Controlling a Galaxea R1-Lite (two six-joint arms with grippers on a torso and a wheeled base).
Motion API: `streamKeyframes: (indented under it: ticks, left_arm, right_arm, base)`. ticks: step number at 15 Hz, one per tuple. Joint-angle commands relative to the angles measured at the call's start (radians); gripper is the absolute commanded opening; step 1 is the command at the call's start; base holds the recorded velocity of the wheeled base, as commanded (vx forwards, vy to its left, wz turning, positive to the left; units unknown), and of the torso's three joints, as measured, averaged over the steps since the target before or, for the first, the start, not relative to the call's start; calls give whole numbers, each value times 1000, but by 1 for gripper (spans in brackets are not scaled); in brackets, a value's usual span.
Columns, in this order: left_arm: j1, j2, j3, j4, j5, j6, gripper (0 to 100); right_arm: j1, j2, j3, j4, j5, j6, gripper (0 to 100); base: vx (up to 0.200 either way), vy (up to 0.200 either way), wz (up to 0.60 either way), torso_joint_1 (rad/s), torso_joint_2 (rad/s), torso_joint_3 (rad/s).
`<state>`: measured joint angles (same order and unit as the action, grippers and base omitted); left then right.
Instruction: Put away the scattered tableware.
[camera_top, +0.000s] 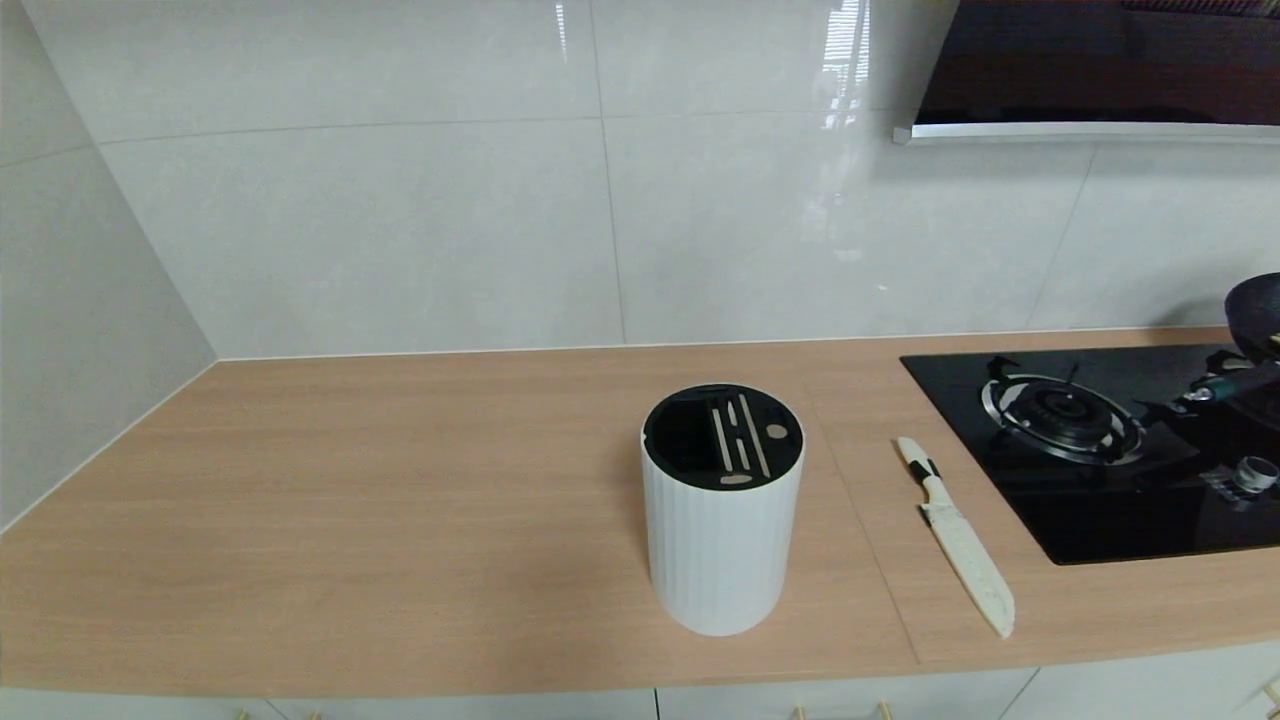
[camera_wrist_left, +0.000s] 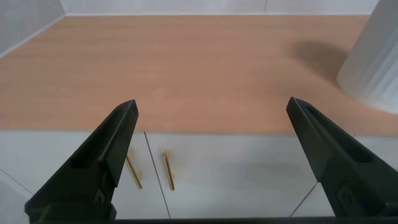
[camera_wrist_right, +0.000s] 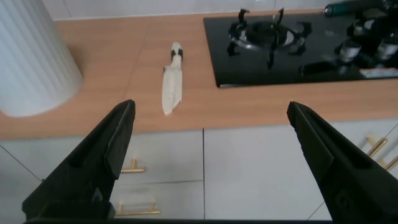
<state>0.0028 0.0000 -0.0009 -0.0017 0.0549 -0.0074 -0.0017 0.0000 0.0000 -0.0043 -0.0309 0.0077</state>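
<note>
A cream-white knife (camera_top: 957, 536) (camera_wrist_right: 172, 81) lies flat on the wooden counter (camera_top: 400, 500), between the holder and the stove, its blade tip toward the counter's front edge. A white ribbed cylindrical knife holder (camera_top: 722, 508) (camera_wrist_right: 31, 59) (camera_wrist_left: 376, 59) with a black slotted top stands upright to the knife's left. My left gripper (camera_wrist_left: 211, 162) is open, held in front of the counter's edge, above the cabinet doors. My right gripper (camera_wrist_right: 211, 162) is also open and empty, off the counter's front edge, short of the knife.
A black glass gas stove (camera_top: 1110, 440) (camera_wrist_right: 292, 43) with a burner grate sits at the right, with a dark pan (camera_top: 1255, 315) at its far right. Tiled walls close the back and left. White cabinet doors with gold handles (camera_wrist_left: 168, 171) lie below the counter.
</note>
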Motion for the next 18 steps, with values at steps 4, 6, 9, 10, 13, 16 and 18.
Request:
streamKeyframes:
  ticks: [4,6,9,10,13,16,18]
  left_arm:
    - [0,2,1,0,0,0,100]
    - [0,2,1,0,0,0,100]
    - [0,2,-1,0,0,0,100]
    - [0,2,-1,0,2,0,100]
    - [0,2,-1,0,0,0,100]
    - [0,2,-1,0,0,0,100]
    - [0,2,-1,0,0,0,100]
  right_arm:
    - [0,2,0,0,0,0,100]
    - [0,2,0,0,0,0,100]
    - [0,2,0,0,0,0,100]
    - [0,2,0,0,0,0,100]
    - [0,2,0,0,2,-2,100]
    - [0,2,0,0,3,-11,100]
    - [-3,17,-14,1,3,-41,100]
  base:
    - [0,0,0,225,-446,-243]
    - [0,0,0,149,-303,-154]
    - [0,0,0,11,-17,-14]
    - [0,0,0,0,0,0]
    - [0,0,0,0,0,0]
    - [0,0,0,0,0,0]
    - [0,0,0,0,0,0]
